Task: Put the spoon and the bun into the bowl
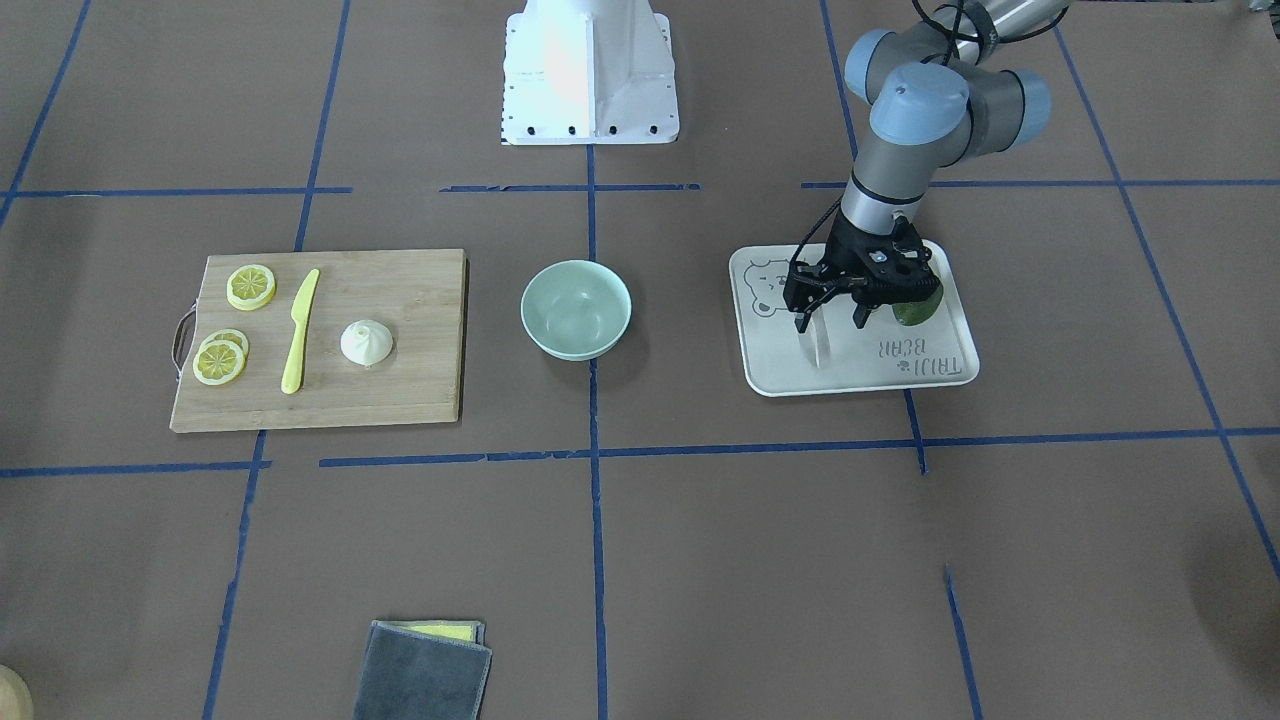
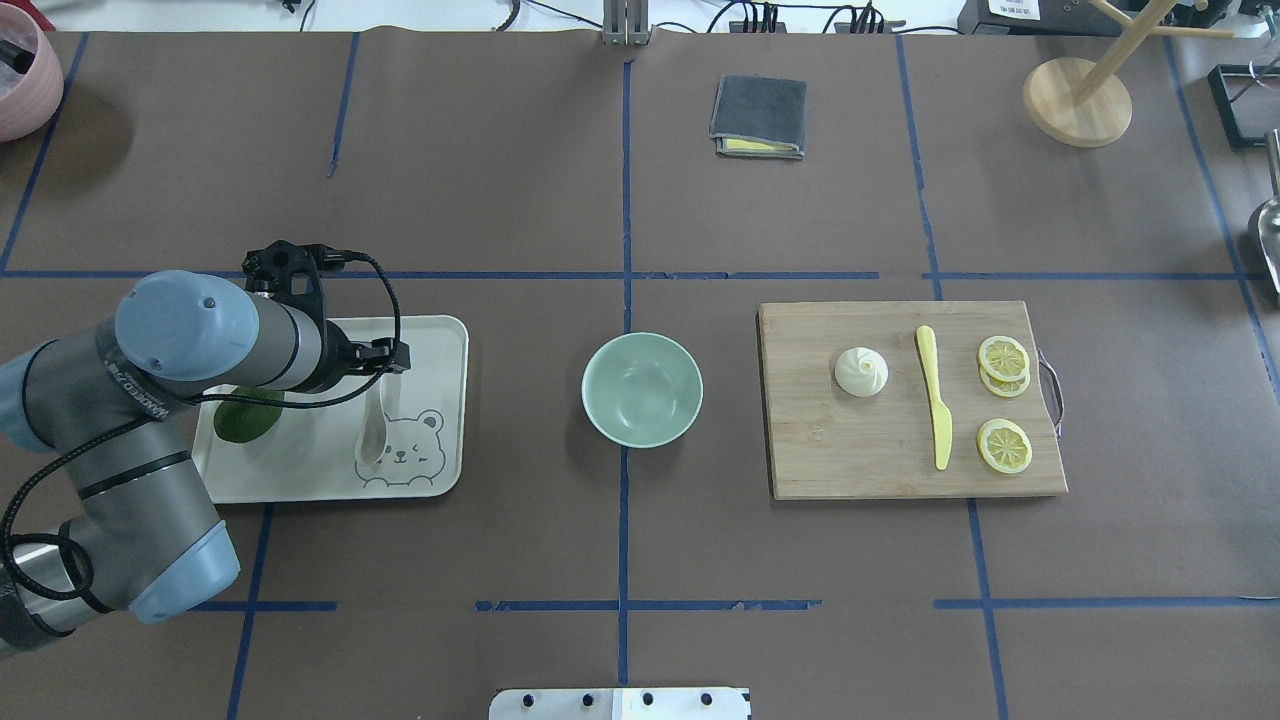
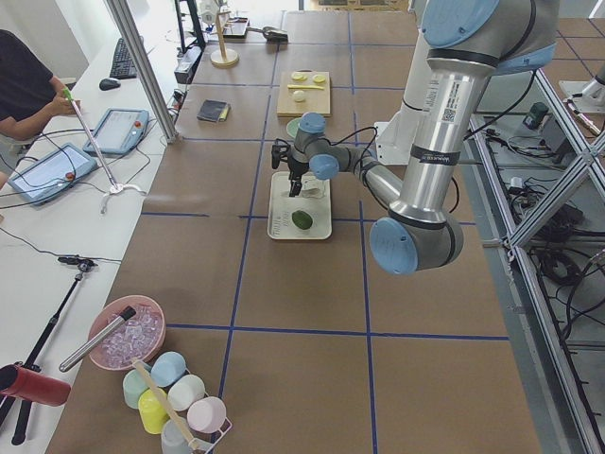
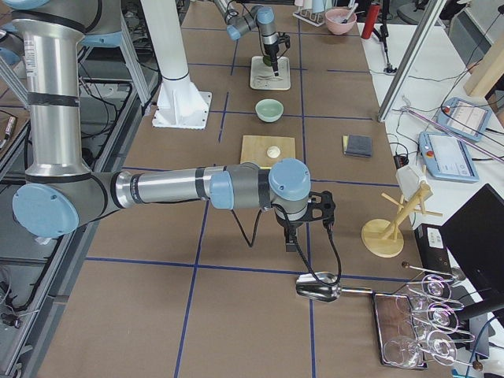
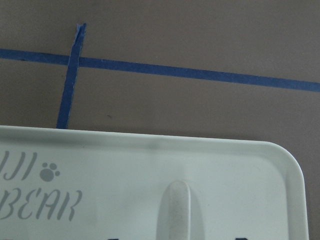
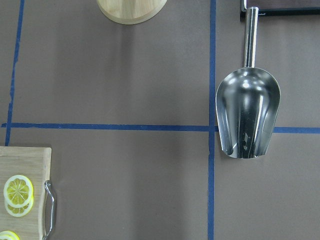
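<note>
The white spoon (image 2: 371, 438) lies on the white bear-print tray (image 2: 440, 340), handle pointing away from the robot. My left gripper (image 1: 828, 322) hangs low over the tray, open, its fingers on either side of the spoon's handle (image 1: 822, 348). The left wrist view shows the handle's end (image 5: 175, 210) on the tray (image 5: 100, 165). The mint-green bowl (image 1: 576, 345) stands empty mid-table, also in the overhead view (image 2: 592, 385). The white bun (image 1: 366, 343) sits on the wooden cutting board (image 1: 400, 300). My right gripper (image 4: 290, 236) shows only in the exterior right view, and it is open.
A green round fruit (image 1: 920, 308) lies on the tray beside the left gripper. A yellow plastic knife (image 1: 298, 330) and lemon slices (image 1: 250, 287) share the board. A grey cloth (image 1: 425, 670), a metal scoop (image 6: 247, 117) and a wooden stand (image 2: 1078, 100) lie farther off.
</note>
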`<state>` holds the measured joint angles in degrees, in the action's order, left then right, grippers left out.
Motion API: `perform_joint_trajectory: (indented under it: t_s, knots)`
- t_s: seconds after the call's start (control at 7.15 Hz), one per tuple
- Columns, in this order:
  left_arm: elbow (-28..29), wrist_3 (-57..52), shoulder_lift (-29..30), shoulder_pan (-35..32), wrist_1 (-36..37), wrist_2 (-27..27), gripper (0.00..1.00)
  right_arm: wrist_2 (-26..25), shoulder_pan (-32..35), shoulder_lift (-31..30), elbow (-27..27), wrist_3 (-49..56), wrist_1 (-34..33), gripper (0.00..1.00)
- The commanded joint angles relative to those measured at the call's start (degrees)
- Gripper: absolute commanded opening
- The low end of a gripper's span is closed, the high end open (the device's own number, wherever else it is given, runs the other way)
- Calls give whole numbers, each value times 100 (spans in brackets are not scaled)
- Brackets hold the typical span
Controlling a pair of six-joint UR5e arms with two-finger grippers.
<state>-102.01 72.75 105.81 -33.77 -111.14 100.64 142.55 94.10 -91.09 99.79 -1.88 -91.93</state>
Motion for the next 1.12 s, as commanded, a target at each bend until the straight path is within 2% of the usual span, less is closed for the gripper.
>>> perform_joint_trajectory:
  t_s: [0.0,0.14,0.98]
  knots:
    - [76,2,63,71,-4,0,68,1,-5,4,23,-14,0,100]
    - [137,-6,63,107,-4,0,64,1,-5,4,23,-14,0,100]
    - [155,-50,45,116,-4,-9,55,10,-5,4,23,-14,-9,100]
